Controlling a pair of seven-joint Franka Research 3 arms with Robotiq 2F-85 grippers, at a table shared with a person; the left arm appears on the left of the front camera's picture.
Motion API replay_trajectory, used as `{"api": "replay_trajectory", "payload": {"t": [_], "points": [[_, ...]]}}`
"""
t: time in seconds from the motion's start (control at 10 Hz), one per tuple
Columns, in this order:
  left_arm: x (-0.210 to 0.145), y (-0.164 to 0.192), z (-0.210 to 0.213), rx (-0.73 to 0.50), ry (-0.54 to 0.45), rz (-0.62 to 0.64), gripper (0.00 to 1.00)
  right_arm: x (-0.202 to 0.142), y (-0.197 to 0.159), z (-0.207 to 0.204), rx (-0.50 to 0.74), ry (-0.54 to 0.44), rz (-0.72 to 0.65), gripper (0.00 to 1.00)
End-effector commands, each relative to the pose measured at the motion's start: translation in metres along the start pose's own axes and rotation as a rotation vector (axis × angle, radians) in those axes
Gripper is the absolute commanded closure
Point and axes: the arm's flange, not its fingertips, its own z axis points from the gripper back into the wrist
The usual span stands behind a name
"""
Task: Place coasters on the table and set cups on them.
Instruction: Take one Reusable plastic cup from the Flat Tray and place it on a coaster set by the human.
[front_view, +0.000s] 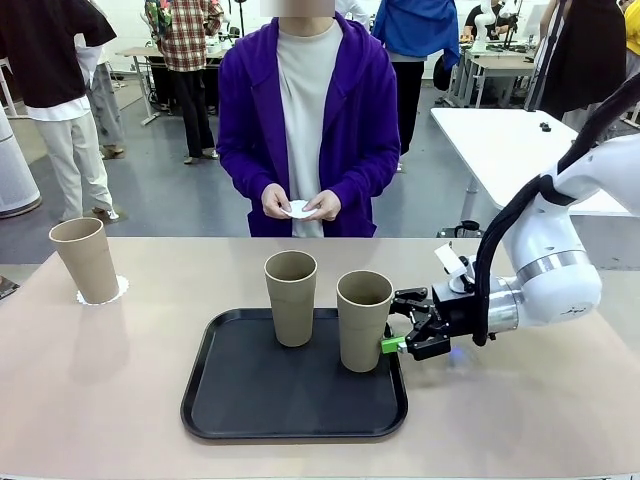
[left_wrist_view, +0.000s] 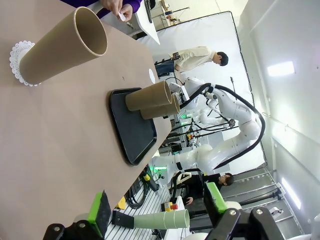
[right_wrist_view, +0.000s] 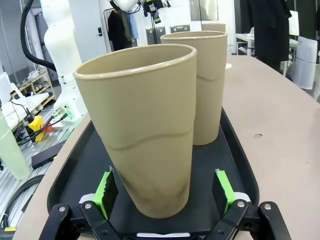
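Observation:
One tan cup (front_view: 85, 258) stands on a lacy white coaster (front_view: 103, 292) at the table's (front_view: 520, 400) far left; the left wrist view shows that cup (left_wrist_view: 62, 45) and its coaster (left_wrist_view: 17, 62) too. Two more cups (front_view: 291, 297) (front_view: 364, 320) stand on a black tray (front_view: 290, 400). My right gripper (front_view: 398, 322) is open, level with the right-hand cup's lower half. That cup (right_wrist_view: 145, 125) sits just ahead of the green pads' tips. My left gripper (left_wrist_view: 157, 207) is open and holds nothing. The person holds a white coaster (front_view: 298, 209) in both hands.
The tray (left_wrist_view: 132, 135) lies near the table's front edge, at its middle. Bare tabletop spreads left and right of it. A white table (front_view: 500, 140) stands behind on the right. The person stands at the far edge, with other people farther off.

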Motion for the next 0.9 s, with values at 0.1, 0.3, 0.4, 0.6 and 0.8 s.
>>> {"api": "replay_trajectory", "payload": {"t": [0.1,0.3,0.4,0.6,0.8], "points": [[0.001,-0.002,0.002,-0.007,-0.008,-0.001,0.0,-0.003,-0.007,-0.017,0.002,0.017,0.018,0.0],[0.001,-0.002,0.002,-0.007,-0.008,-0.001,0.0,-0.003,-0.011,-0.028,0.023,0.037,0.033,0.0],[0.001,-0.002,0.002,-0.007,-0.008,-0.001,0.0,-0.003,-0.015,-0.034,0.03,0.035,0.039,0.0],[0.001,-0.002,0.002,-0.007,-0.008,-0.001,0.0,-0.003,-0.017,-0.04,0.037,0.021,0.041,0.0],[0.001,-0.002,0.002,-0.007,-0.008,-0.001,0.0,-0.003,-0.015,-0.039,0.082,-0.015,0.091,0.37]]}}
